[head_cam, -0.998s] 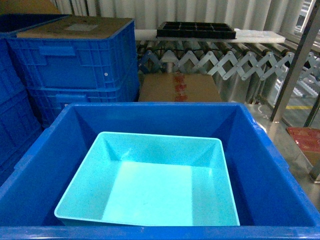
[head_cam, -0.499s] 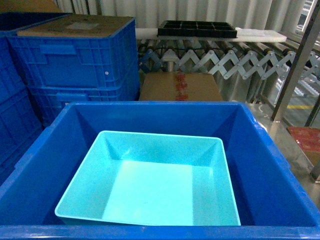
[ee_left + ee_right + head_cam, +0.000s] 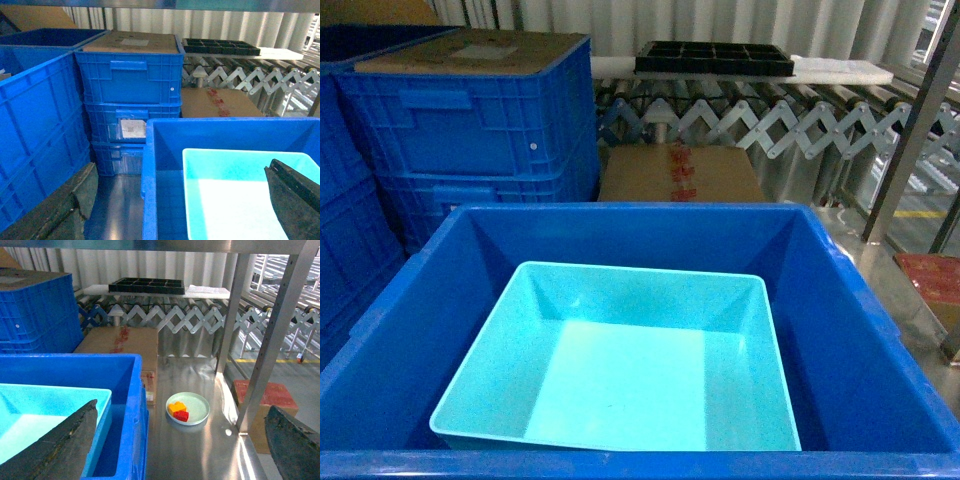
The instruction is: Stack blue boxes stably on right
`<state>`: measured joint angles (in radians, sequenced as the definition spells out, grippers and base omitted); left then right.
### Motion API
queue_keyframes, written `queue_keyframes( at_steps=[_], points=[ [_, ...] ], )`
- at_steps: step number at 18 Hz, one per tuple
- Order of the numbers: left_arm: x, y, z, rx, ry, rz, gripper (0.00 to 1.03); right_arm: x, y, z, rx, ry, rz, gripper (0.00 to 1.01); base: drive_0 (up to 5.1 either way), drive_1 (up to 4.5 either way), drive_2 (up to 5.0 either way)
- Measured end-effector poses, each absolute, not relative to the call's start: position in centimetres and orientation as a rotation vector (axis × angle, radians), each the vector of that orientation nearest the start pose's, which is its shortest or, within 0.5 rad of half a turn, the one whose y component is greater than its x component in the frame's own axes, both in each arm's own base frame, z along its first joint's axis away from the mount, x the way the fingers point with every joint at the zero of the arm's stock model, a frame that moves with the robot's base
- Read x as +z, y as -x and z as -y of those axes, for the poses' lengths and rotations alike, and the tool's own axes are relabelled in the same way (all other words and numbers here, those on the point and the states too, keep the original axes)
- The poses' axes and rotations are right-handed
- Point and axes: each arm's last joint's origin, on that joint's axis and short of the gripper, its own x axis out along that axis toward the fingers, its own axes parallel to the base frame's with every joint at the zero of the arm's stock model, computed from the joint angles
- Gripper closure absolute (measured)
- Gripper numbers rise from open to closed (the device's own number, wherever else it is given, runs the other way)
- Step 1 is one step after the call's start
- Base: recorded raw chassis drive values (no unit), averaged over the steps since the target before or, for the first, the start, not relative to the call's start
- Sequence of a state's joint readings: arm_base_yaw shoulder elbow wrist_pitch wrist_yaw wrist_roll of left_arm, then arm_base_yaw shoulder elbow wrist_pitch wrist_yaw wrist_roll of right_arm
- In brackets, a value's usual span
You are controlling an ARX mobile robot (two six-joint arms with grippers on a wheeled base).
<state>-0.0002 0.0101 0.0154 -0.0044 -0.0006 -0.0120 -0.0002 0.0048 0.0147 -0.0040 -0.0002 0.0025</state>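
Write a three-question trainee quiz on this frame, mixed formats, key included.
1. True or false: the smooth turquoise plastic tub sits inside the large royal-blue plastic crate.
2. What lies on the pale green round plate on the metal floor?
A. toy bricks, yellow and red
B. a spoon
C. nothing
3. Fill in: the black compartment tray rests on the ___ conveyor.

Key:
1. True.
2. A.
3. Roller.
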Motion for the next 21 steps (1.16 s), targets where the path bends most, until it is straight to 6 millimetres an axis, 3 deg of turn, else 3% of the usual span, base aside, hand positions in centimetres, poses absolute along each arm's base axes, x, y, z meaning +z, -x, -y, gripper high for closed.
queue_keyframes(
  at_steps=[21],
  points=[
    [16.76, -9.74, 0.0, 0.0, 0.011, 0.001, 0.05, 16.78, -9.71, 0.0, 0.0, -0.002, 0.006, 0.03, 0.0, 0.0, 0.0]
  ],
)
